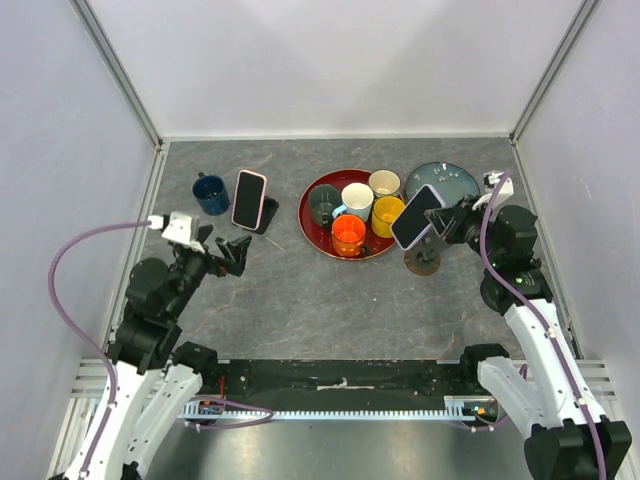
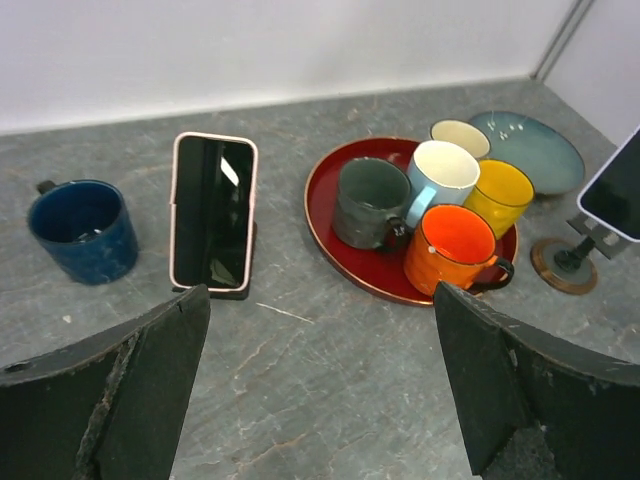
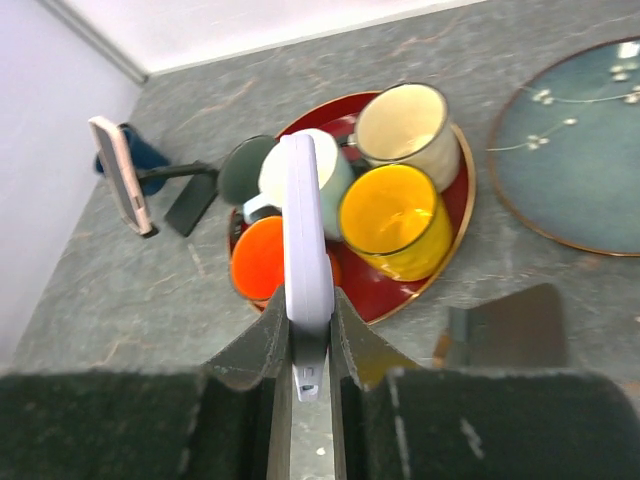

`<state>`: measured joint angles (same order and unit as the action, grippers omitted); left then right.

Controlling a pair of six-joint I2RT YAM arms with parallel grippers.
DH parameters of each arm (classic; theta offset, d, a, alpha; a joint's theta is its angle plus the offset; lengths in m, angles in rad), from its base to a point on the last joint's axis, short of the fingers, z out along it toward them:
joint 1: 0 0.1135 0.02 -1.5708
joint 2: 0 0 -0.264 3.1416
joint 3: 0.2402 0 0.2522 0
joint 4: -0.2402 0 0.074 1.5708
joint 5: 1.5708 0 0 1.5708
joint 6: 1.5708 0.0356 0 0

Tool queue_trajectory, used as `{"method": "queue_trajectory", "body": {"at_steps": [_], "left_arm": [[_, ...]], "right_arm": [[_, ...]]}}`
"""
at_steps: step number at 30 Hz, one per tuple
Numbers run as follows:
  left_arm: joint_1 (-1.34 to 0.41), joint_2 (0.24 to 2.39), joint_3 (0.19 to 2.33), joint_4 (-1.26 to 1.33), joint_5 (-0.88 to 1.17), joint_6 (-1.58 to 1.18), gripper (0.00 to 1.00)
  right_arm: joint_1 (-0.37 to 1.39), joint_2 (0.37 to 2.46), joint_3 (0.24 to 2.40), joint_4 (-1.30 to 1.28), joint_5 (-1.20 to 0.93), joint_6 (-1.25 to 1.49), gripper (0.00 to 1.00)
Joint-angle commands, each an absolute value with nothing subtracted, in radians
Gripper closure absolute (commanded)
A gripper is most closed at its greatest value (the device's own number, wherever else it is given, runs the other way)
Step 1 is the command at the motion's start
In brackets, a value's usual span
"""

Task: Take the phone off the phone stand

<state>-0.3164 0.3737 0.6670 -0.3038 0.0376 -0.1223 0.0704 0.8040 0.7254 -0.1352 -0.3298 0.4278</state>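
The phone (image 3: 303, 230), in a pale lilac case, is gripped by the right gripper (image 3: 308, 318) near the right edge of the worktop (image 1: 330, 300), towards the far right corner. The jaws are closed on its two flat faces near one end, and the phone is seen edge-on between them in the right wrist view. It is held tilted just above the phone stand (image 1: 423, 262), whose round base sits on the worktop. In the right wrist view the stand's dark plate is seen to one side of the phone with bare worktop between them, but whether the phone touches the cradle cannot be told from the other views.

The left gripper (image 1: 230, 252) is held above the worktop on the left side. Its jaws are spread wide and nothing is held in them.

A second phone (image 1: 249, 198) in a pink case is propped on its own dark stand near the far left corner, with a blue mug (image 1: 210, 193) just beside it. A red tray (image 1: 312, 232) carrying five mugs is placed at the middle of the far edge, and a blue-green plate (image 1: 455, 180) lies beside it.
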Motion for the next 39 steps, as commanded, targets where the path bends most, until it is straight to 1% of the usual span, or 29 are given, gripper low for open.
{"method": "queue_trajectory", "body": {"at_steps": [1, 5, 7, 10, 15, 20, 24, 33, 35, 39], "left_arm": [[-0.319, 0.527, 0.759, -0.347, 0.156, -0.169, 0.0], [-0.331, 0.675, 0.816, -0.374, 0.209, -0.176, 0.0], [-0.37, 0.721, 0.828, -0.367, 0.224, -0.202, 0.0], [-0.455, 0.788, 0.85, -0.345, 0.192, -0.235, 0.0], [-0.642, 0.897, 0.911, -0.327, 0.051, -0.25, 0.0], [-0.782, 0.989, 0.976, -0.321, -0.072, -0.242, 0.0], [-0.891, 1.055, 1.0, -0.289, -0.12, -0.23, 0.0], [-1.051, 1.245, 1.104, -0.316, -0.271, -0.164, 0.0], [-1.071, 1.287, 1.13, -0.345, -0.316, -0.155, 0.0], [-1.097, 1.319, 1.147, -0.367, -0.333, -0.176, 0.0]], "right_arm": [[0.115, 0.767, 0.71, 0.024, -0.411, 0.489, 1.0], [0.158, 0.784, 0.658, 0.113, -0.456, 0.573, 1.0], [0.184, 0.81, 0.622, 0.179, -0.48, 0.613, 1.0], [0.221, 0.853, 0.582, 0.25, -0.491, 0.678, 1.0], [0.281, 0.919, 0.56, 0.284, -0.475, 0.756, 1.0], [0.324, 0.968, 0.551, 0.296, -0.466, 0.814, 1.0], [0.37, 1.003, 0.552, 0.301, -0.456, 0.841, 1.0], [0.431, 1.048, 0.558, 0.334, -0.465, 0.879, 1.0], [0.439, 1.049, 0.557, 0.339, -0.463, 0.884, 1.0], [0.443, 1.048, 0.549, 0.353, -0.462, 0.894, 1.0]]}}
